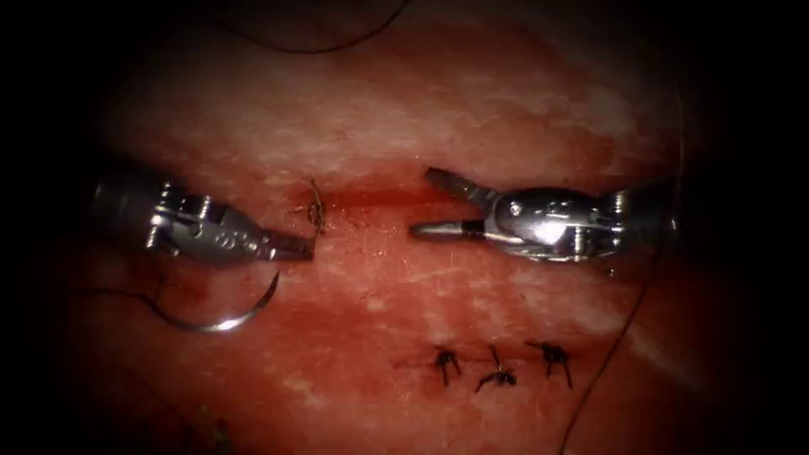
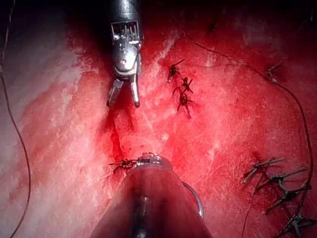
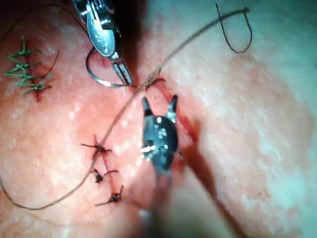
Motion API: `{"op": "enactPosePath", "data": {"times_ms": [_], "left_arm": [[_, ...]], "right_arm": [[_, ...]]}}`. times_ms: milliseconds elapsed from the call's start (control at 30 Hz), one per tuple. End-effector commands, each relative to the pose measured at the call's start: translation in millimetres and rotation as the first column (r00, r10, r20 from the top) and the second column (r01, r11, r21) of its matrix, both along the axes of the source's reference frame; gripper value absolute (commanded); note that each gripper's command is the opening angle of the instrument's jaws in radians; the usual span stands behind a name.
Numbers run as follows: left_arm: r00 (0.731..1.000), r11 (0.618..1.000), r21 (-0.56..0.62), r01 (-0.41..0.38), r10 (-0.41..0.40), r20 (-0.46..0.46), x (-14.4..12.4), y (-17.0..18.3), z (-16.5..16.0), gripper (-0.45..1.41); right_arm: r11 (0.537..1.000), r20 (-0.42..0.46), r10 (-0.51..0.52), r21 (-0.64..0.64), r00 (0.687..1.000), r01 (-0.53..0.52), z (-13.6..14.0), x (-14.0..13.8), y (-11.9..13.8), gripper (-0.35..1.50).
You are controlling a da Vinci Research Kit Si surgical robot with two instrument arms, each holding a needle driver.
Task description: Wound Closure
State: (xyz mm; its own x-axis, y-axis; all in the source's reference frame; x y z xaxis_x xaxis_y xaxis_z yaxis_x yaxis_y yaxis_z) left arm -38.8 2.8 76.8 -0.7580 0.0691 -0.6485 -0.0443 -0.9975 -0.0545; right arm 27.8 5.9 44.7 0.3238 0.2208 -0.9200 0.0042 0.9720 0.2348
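Endoscope view: left tool closed, not on needle, needle lying free over tissue, left of cut, outside the flesh. Right tool spread wide, holding nothing, over cut. Knot at cut's left end. Thread trailing at right.

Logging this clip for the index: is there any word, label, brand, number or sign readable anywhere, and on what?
None readable: no lettering on the left silver needle driver, which does not hold the curved steel needle, outside the red pork tissue; none on the right silver needle driver, jaws open, holding nothing.
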Motion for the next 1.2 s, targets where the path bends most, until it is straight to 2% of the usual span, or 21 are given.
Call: {"op": "enactPosePath", "data": {"times_ms": [33,167,333,500,767,1033,1200], "left_arm": [[1.000,1.000,0.003,0.004,-0.004,0.000,-0.3,-0.5,0.3,-0.45],[1.000,1.000,0.002,0.011,-0.011,0.004,-0.1,-0.1,-0.2,-0.45],[1.000,1.000,-0.002,0.015,-0.015,0.007,-0.1,0.4,-0.9,-0.45],[1.000,1.000,-0.009,0.020,-0.020,0.012,-0.2,0.7,-1.4,-0.45],[1.000,1.000,-0.009,0.026,-0.026,0.008,-0.2,0.7,-1.5,-0.45],[0.999,0.999,-0.011,0.033,-0.033,0.009,-0.1,0.8,-1.4,-0.45],[0.999,0.999,-0.012,0.038,-0.038,0.013,-0.1,1.0,-1.5,-0.45]], "right_arm": [[0.995,-0.025,-0.039,-0.089,0.999,0.037,0.8,1.7,-0.1,1.00],[0.970,-0.049,-0.120,-0.218,0.992,0.107,1.6,3.7,-0.3,1.01],[0.955,-0.038,-0.131,-0.275,0.991,0.116,1.3,5.6,-0.8,1.10],[0.951,-0.023,-0.119,-0.291,0.993,0.107,0.8,7.9,-1.2,1.13],[0.949,-0.010,-0.106,-0.298,0.994,0.098,0.9,9.7,-1.4,1.18],[0.926,-0.006,-0.120,-0.362,0.993,0.110,0.8,12.3,-1.8,1.20],[0.916,-0.013,-0.138,-0.383,0.990,0.123,1.7,13.8,-2.4,1.20]]}}
